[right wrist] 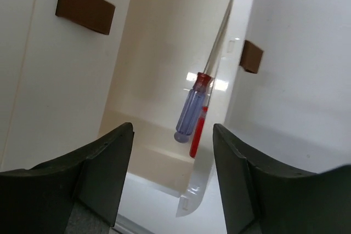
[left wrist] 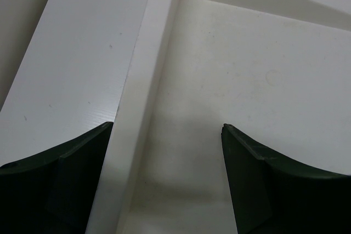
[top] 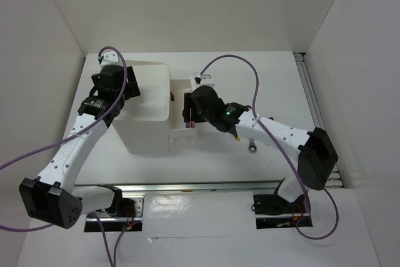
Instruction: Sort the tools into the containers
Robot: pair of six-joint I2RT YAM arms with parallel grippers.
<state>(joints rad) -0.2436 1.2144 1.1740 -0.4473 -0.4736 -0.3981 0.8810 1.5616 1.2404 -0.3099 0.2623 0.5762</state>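
We are hovering the right gripper (right wrist: 173, 126), apart and empty, over the drawer (right wrist: 159, 53) holding the blue-handled screwdriver (right wrist: 190, 114), judging that a straight lift avoids its walls.

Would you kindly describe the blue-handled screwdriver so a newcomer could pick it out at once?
Find the white box unit; its open drawer juts out on the right, below the right gripper. Two thin screwdrivers lie there together: the blue-handled screwdriver has a translucent blue handle with a red collar, unlike the red-handled screwdriver beside it.
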